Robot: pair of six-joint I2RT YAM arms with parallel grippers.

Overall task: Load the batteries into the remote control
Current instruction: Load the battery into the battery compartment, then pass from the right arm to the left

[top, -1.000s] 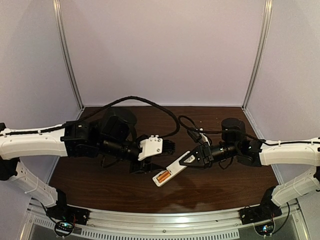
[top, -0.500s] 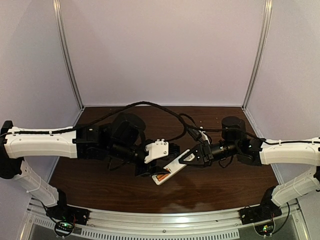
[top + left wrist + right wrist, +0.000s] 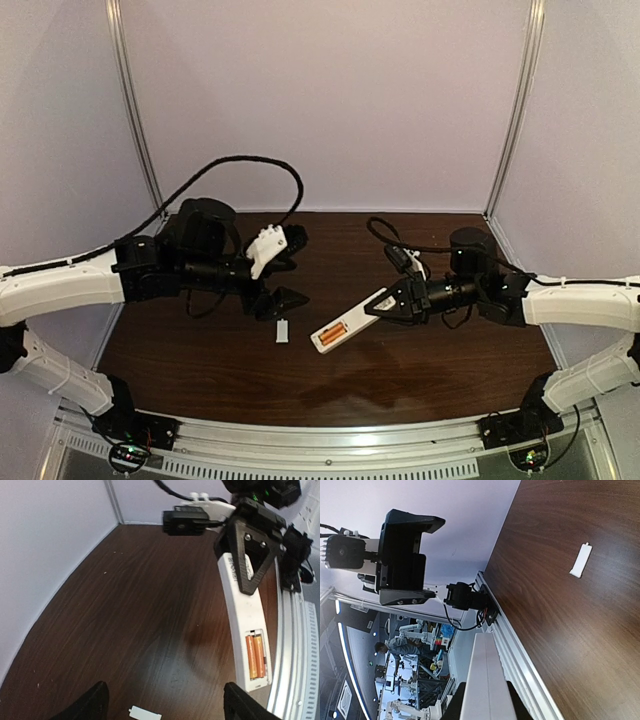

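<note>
1. Remote control (image 3: pixel 352 321): slim white handset, back side up, held above the table (image 3: pixel 450 370) near its middle, sloping down towards the near edge. The battery bay at its low end is uncovered.
2. Batteries (image 3: pixel 333 331): two orange cells lying side by side in the bay, clearest in the left wrist view (image 3: pixel 254 655).
3. Right gripper (image 3: pixel 378 308): jaws closed on the upper end of the remote control, which juts out beyond the fingers.
4. Left gripper (image 3: pixel 302 267): jaws spread wide with nothing between them, raised over the left half of the table, well apart from the remote.
5. Cover plate (image 3: pixel 282 331): small white rectangle, flat on the wood below the left gripper, left of the remote, touching neither.
</note>
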